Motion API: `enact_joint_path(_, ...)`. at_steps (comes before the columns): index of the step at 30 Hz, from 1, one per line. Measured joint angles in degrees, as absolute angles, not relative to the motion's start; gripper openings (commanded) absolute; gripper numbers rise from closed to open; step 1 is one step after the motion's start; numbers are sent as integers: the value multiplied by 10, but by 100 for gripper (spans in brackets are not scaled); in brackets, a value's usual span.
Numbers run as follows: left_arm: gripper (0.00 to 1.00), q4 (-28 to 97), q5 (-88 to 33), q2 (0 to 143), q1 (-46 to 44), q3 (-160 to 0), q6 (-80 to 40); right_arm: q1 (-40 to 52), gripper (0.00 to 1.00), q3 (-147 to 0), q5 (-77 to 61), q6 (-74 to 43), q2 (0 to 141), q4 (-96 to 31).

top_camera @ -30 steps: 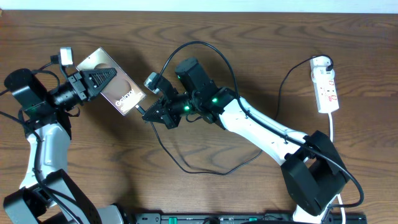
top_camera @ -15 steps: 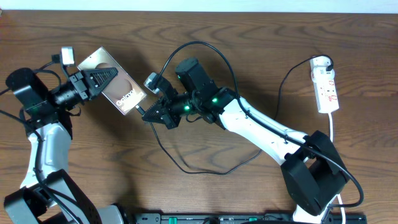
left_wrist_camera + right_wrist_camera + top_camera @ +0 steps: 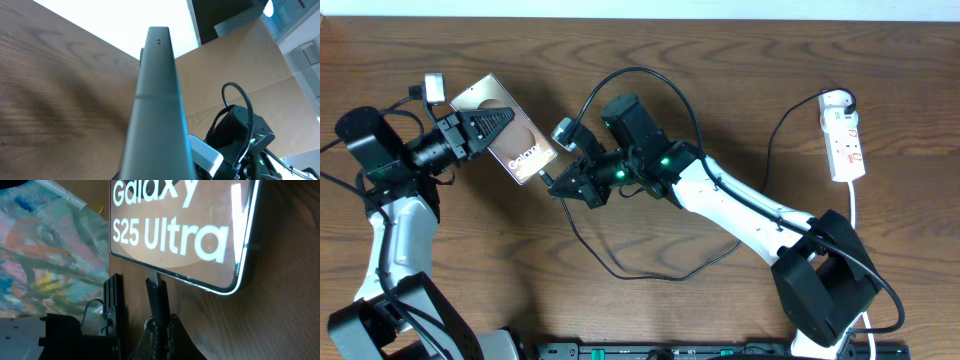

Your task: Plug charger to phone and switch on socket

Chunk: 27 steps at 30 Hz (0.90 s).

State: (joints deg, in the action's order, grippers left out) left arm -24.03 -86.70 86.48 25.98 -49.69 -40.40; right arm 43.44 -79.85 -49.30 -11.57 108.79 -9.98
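Overhead: 1 phone [image 3: 523, 152], 1 charger [image 3: 660, 279], 1 socket [image 3: 846, 140].

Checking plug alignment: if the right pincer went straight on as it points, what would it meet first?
Probably the bottom edge of the phone: the charger plug in the right pincer points at it; contact depth unclear.

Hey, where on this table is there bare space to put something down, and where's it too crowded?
Bare table: the far strip between the right arm's black cable arc and the power strip; the near patch between the left arm and the charger cable loop. Crowded: around the phone, where the left tool and right tool meet.
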Motion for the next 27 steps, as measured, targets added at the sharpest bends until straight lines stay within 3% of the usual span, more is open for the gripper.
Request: enact_joint_path(27,8,-240,-865,865,256,-497,-400,434,1,-799,-497,-166,1088,-102)
